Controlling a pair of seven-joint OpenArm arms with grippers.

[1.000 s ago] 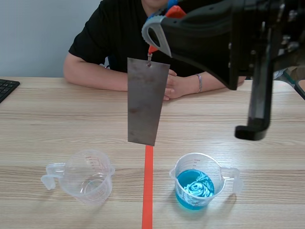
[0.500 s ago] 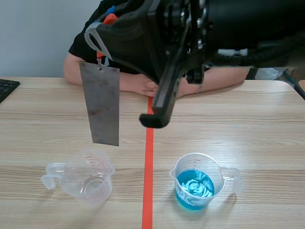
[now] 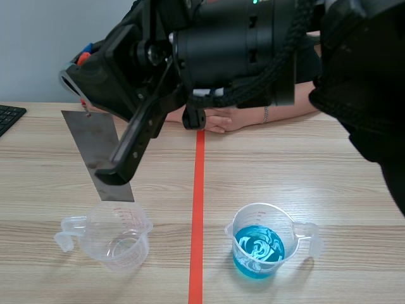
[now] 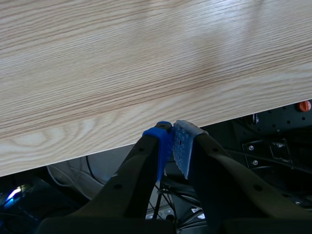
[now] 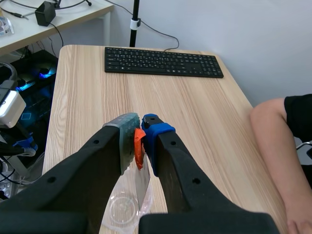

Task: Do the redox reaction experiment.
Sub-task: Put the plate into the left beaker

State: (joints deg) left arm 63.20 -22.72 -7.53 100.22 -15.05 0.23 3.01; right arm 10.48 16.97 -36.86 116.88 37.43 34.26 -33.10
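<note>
The right hand (image 3: 82, 66) has reached across to the left side. It is pinched tight on a small orange piece (image 5: 139, 147) at the top of a thin grey metal plate (image 3: 95, 149). It may be a clip or a tab; it is too small to tell. The plate hangs down a bit tilted, and its bottom edge is just over the rim of the empty cup (image 3: 117, 235). To do this step well, I think the hand should go down slowly and straight. Then the plate slips inside the rim and does not bump the light cup and tip it over. The pinch should stay firm until the plate rests on something. The left hand (image 4: 171, 141) is closed with nothing in it, its pads pressed together, out by the edge of the surface (image 3: 316, 171). Now count: one metal plate, one orange piece and two see-through cups. One cup is empty, and the other cup (image 3: 259, 244) has blue liquid in it. There is also one keyboard (image 5: 163, 62), and one person's folded hands (image 3: 218, 120) are across the surface.
</note>
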